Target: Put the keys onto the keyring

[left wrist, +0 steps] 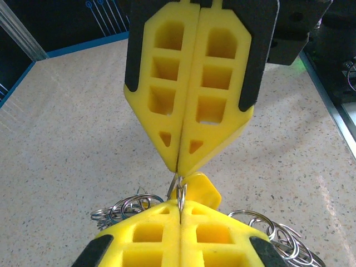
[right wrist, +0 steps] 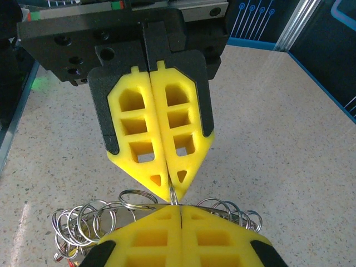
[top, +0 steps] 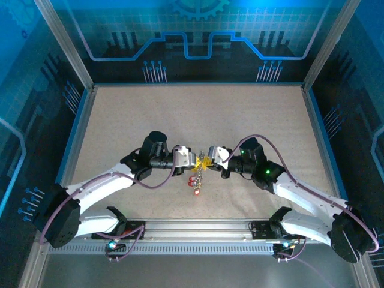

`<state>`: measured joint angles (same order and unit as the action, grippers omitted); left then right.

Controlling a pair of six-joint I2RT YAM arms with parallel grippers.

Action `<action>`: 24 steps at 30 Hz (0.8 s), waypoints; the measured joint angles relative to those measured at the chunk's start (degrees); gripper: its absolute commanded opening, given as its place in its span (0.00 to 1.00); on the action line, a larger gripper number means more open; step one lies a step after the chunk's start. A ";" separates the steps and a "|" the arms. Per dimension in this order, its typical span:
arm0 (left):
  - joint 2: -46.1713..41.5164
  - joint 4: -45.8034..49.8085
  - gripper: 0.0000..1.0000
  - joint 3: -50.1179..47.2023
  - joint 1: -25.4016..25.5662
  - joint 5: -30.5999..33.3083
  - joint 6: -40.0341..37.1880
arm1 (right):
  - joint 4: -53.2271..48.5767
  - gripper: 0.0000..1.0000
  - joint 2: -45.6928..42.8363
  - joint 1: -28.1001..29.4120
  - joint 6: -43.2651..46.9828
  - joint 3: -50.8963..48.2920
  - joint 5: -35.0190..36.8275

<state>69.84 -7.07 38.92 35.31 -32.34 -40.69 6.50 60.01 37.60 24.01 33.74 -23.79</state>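
Keyring (left wrist: 178,192) metal shows as a thin grey edge running straight out of the seam of the left gripper (left wrist: 181,214). That gripper's yellow fingers are clenched flat together on it at the near edge of the left wrist view. Just right of that edge, close against the left gripper's tips, sits a yellow key head (left wrist: 203,192), tilted and half hidden behind the fingers. Loose silvery wire rings (left wrist: 119,207) bunch on either side of the tips, partly covered by them. Just beyond, the right gripper (left wrist: 178,161) comes in point to point, its fingers also pressed together with the same thin edge nipped at their very tip. The right wrist view gives the matching arrangement: the right gripper (right wrist: 179,214) is closed in the foreground and the keyring (right wrist: 174,197) is a short sliver between the two points. The left gripper (right wrist: 171,189) is clamped just past it, and wire rings (right wrist: 83,222) fan out to both sides. From above, the left gripper (top: 200,161) and right gripper (top: 209,161) meet tip to tip over the speckled table (top: 180,114). The keys (top: 195,182), with red heads, sit in a small cluster just on the base side of the meeting point; whether they hang or rest on the table cannot be told.
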 measured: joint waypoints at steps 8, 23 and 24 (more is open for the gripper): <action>-1.38 -1.55 0.00 -0.55 -1.92 -2.21 1.88 | 1.40 0.00 -0.07 -0.07 -0.68 -0.11 0.44; -1.95 -8.81 0.00 -3.78 -3.56 -5.03 7.23 | 6.67 0.00 2.08 -0.83 -5.18 -1.70 -0.87; -1.95 -9.38 0.00 -4.02 -3.56 -5.03 7.76 | 7.17 0.00 2.12 -0.87 -5.49 -1.95 -0.96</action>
<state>67.90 -16.45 34.89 31.75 -37.36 -32.93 13.67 62.13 36.73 18.52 31.79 -24.75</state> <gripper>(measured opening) 0.062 0.049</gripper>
